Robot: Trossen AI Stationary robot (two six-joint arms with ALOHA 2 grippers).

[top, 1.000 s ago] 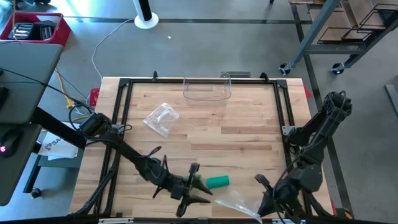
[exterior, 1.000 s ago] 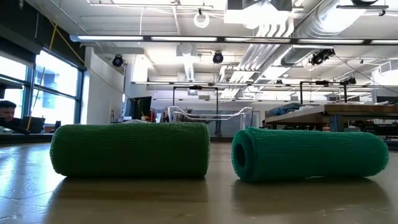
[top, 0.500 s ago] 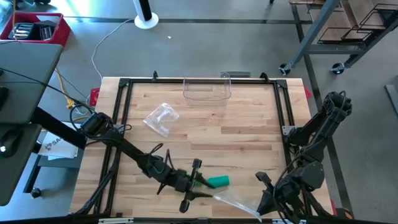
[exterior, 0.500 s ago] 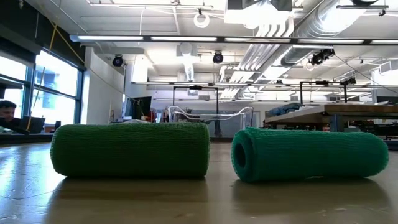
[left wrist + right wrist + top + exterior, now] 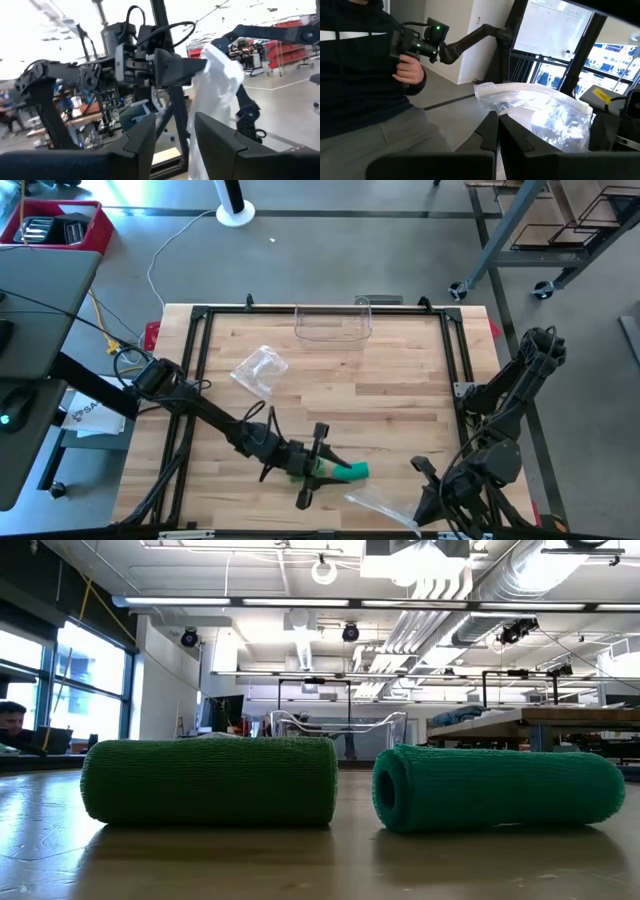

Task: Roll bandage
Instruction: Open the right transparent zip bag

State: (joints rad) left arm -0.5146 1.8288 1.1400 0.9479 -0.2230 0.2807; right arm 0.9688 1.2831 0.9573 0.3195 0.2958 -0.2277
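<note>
Left gripper (image 5: 318,468), jaws parted, is held well above the near table edge with two green bandage rolls (image 5: 343,472) lying on the table below it; it does not grip them. Right gripper (image 5: 496,131), lifted off the table's near right corner, is closed on a clear plastic bag (image 5: 546,111) whose free end trails toward the left gripper. A second crumpled bag (image 5: 260,370) lies farther up the table, beyond the left arm, and a clear bin (image 5: 333,326) stands at the far edge.

Progress: both bandages (image 5: 210,781) appear fully wound into tight cylinders, so rolling looks finished; judged remaining is bagging or stowing them.

Orientation: the rolls lie on their sides end to end, long axes running across the table, level with its surface; the right-hand roll (image 5: 497,788) turns its hollow core slightly toward the low camera.
</note>
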